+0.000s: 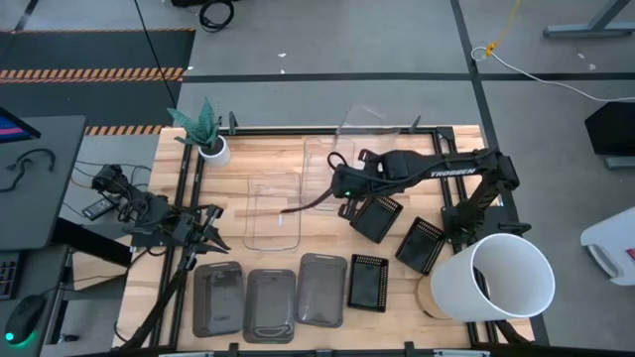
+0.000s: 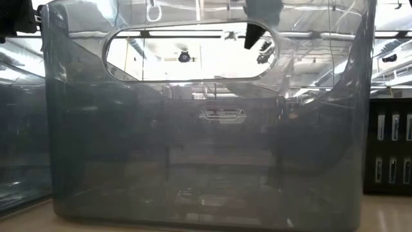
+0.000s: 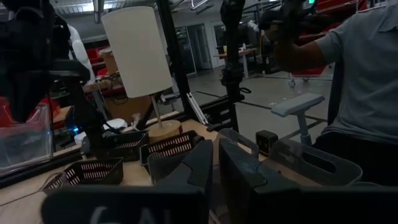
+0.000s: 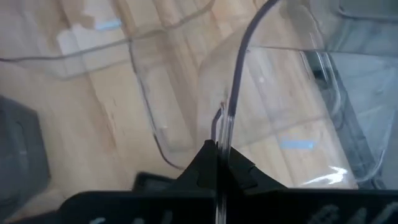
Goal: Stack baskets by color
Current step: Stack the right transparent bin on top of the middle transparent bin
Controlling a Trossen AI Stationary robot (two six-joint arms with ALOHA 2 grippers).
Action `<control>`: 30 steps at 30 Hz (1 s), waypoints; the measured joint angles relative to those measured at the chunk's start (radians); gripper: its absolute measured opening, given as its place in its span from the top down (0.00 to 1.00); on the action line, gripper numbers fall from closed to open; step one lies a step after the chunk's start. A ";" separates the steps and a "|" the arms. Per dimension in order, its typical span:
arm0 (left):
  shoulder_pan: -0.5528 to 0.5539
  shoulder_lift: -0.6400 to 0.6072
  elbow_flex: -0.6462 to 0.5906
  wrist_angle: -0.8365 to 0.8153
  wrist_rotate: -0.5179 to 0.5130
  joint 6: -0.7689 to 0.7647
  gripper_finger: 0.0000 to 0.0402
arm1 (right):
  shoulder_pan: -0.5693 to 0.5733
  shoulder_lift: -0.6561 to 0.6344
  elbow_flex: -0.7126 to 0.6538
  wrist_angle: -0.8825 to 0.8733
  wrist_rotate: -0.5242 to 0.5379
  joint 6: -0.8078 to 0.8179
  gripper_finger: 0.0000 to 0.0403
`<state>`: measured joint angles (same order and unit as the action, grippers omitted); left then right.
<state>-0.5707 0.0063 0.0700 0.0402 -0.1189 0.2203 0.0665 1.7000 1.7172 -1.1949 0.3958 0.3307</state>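
From the high view we read the layout. The right gripper sits near the table's centre, its arm reaching in from 3 o'clock. It holds a clear basket by the rim. A second clear basket lies flat at 8 o'clock from it, and a third lies flat beside the right gripper.

Three smoky grey baskets sit in a row along the 6 o'clock edge. One black mesh basket continues that row; two more lie under the right arm. The white lamp stands at 4 o'clock and the plant pot at 10 o'clock.

The right wrist view adds what the high view cannot resolve — the fingers are pressed together on the thin clear wall, which rises edge-on between them.

The left gripper waits at the 9 o'clock side, holding nothing. In its wrist view the fingers stand nearly together, a narrow gap between them, with a grey basket just beyond. That view also shows a person beside the table.

The low view is filled by one grey basket wall — the right gripper's dark fingers show through its handle opening.
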 joint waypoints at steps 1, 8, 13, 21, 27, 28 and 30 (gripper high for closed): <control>0.000 0.000 0.000 0.000 0.000 0.000 0.91 | 0.003 0.000 0.000 0.014 0.000 -0.013 1.00; 0.000 0.000 0.000 0.000 0.000 0.000 0.91 | 0.022 0.000 0.000 0.116 -0.018 -0.087 1.00; 0.000 0.000 0.000 0.000 0.000 0.000 0.92 | 0.026 0.018 0.001 0.201 -0.031 -0.186 1.00; 0.000 0.000 0.000 -0.003 0.000 0.000 0.91 | 0.000 0.119 0.000 0.205 -0.063 -0.245 1.00; 0.000 0.000 0.000 -0.002 0.000 0.000 0.90 | -0.017 0.171 0.000 0.176 -0.104 -0.234 1.00; 0.000 0.000 0.000 -0.001 0.000 0.000 0.90 | -0.020 0.176 0.000 0.163 -0.108 -0.228 1.00; 0.000 0.000 0.000 -0.001 0.000 0.000 0.90 | -0.025 0.186 0.000 0.135 -0.123 -0.225 1.00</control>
<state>-0.5709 0.0061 0.0700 0.0388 -0.1188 0.2203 0.0416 1.8855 1.7170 -1.0597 0.2727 0.1053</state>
